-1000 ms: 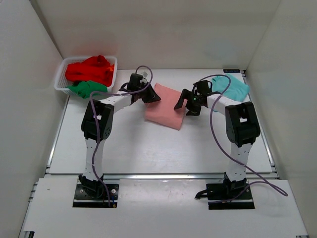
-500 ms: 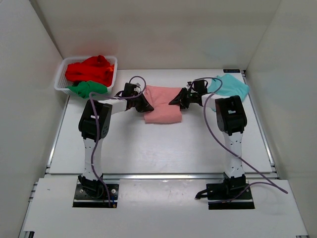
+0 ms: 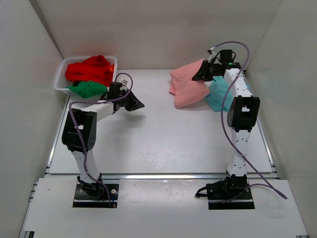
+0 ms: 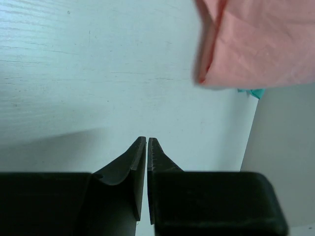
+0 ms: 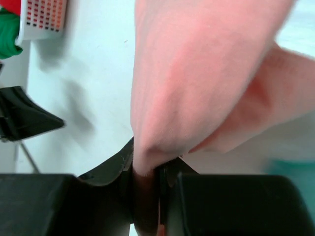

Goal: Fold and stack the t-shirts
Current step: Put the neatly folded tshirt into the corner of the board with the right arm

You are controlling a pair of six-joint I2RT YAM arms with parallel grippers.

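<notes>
The folded salmon-pink t-shirt [image 3: 188, 85] hangs off the table at the back right, pinched in my right gripper [image 3: 202, 74], which is shut on its edge [image 5: 147, 162]. Just right of it the light teal t-shirt [image 3: 218, 94] lies flat, partly covered by the pink one. My left gripper [image 3: 134, 104] is shut and empty [image 4: 147, 143] low over the table at the left, with the pink t-shirt [image 4: 256, 44] ahead of it. Red t-shirts [image 3: 89, 70] and a green one [image 3: 86, 89] lie in the basket.
The white mesh basket [image 3: 60, 79] stands at the back left corner, close to my left arm. White walls enclose the table on three sides. The right arm's purple cable [image 3: 233, 45] loops above its wrist.
My right gripper closed on the pink t-shirt and lifted it back and right toward the teal one. My left gripper let go and drew back to the left.
</notes>
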